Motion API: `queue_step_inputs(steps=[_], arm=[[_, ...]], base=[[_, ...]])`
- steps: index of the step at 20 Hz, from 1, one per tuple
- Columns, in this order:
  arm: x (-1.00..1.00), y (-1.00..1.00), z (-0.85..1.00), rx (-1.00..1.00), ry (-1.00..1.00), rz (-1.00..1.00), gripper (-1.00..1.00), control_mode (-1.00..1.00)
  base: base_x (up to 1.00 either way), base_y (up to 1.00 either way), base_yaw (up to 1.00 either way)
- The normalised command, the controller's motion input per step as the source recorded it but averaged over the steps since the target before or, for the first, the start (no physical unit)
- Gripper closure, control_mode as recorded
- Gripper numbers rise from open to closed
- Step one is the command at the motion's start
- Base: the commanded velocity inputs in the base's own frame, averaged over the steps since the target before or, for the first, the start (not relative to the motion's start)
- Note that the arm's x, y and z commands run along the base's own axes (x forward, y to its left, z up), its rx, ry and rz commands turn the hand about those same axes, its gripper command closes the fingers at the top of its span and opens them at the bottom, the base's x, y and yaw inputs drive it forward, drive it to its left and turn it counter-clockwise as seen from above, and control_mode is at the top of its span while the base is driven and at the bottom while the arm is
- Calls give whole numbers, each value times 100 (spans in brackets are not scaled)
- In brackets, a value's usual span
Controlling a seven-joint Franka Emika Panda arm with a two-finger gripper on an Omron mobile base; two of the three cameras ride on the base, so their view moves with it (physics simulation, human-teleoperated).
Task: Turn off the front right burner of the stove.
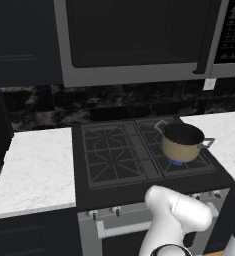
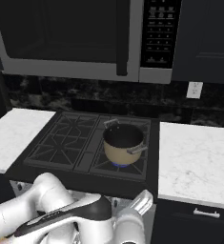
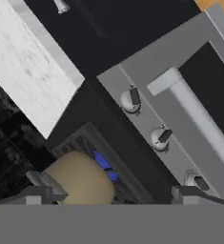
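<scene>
My gripper (image 3: 111, 195) sits just off the stove (image 1: 114, 192) front, jaws apart, nothing between the dark fingertips (image 3: 37, 194). Closest: steel panel with small silver knobs (image 3: 131, 99), each with a dark raised tab, and a round bar handle (image 3: 199, 119) running the stove's long axis. Behind: front right burner (image 2: 120, 165), blue flame, under a tan pot (image 2: 124, 143) with steel handles. Farther back: black cast-iron grates (image 1: 109, 150).
</scene>
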Motion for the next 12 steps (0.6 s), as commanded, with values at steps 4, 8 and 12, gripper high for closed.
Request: queue_step_inputs(steps=[4,8,12], arm=[[15,-70,-66,37,9,2,-100,-100],[4,-60,-61,41,2,8,-100,-100],[0,-41,-57,51,-10,11,-100,-100]], base=[[0,0,0],[0,0,0],[0,0,0]])
